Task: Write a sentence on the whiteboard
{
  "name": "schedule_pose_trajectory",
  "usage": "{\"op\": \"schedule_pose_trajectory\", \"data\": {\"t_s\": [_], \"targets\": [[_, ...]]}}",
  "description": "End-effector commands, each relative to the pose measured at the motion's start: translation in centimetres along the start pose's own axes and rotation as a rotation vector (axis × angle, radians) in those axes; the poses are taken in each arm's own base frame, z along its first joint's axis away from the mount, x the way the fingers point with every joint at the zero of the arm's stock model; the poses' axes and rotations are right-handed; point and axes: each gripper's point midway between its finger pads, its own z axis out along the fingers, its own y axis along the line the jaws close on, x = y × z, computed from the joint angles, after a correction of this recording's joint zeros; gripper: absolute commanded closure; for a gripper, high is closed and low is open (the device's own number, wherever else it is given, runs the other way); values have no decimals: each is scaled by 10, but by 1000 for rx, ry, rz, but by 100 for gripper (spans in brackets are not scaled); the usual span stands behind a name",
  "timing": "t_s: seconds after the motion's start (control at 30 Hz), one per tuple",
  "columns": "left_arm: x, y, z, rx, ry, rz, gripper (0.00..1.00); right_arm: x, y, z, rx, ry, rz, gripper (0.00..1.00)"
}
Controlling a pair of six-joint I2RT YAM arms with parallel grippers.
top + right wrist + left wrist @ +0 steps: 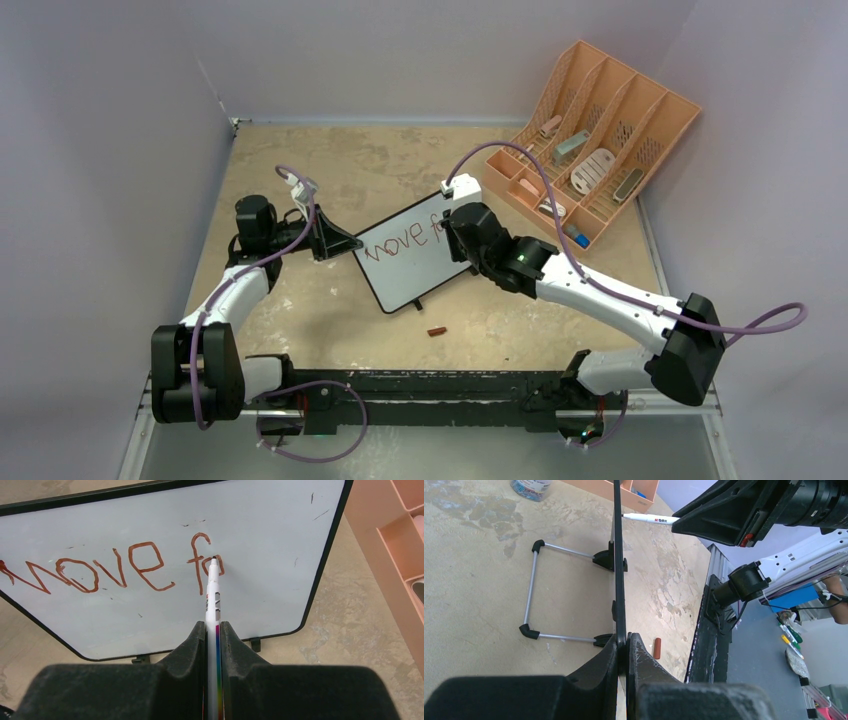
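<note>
Whiteboard (410,265) stands propped on its wire stand (531,590) near the middle of the table (300,160), between the two arms. You can read "move fo" on it in red-brown strokes. Note that your left gripper (624,647) pinches the board's edge, with its fingers pressed against both faces. Your right gripper (213,630) is clamped on a white marker (212,595), whose tip touches the board at the "o". A small red cylinder (436,331) lies on the table just in front of the board. The peach organizer (600,130) sits at the far right corner.
</note>
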Motion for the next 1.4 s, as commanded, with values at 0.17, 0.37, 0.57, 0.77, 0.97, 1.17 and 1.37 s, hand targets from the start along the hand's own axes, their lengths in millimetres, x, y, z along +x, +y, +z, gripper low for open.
{"op": "schedule_pose_trajectory", "data": {"t_s": [0.17, 0.37, 0.57, 0.77, 0.97, 1.17, 1.37], "targets": [[-7, -3, 2, 24, 3, 64, 100, -14, 10, -5, -62, -29, 5, 100], [-6, -3, 2, 21, 3, 63, 100, -18, 4, -11, -39, -44, 5, 100], [-7, -3, 2, 18, 2, 63, 100, -24, -6, -16, 2, -71, 6, 100], [-7, -3, 2, 19, 3, 63, 100, -23, -13, -15, 25, -75, 8, 100], [-7, -2, 2, 19, 4, 61, 100, -22, -16, -11, 35, -76, 17, 100], [-7, -2, 2, 18, 3, 62, 100, -24, -13, -8, 27, -77, 17, 100], [-7, -3, 2, 20, 4, 61, 100, -24, -11, -5, 15, -69, 5, 100]]}}
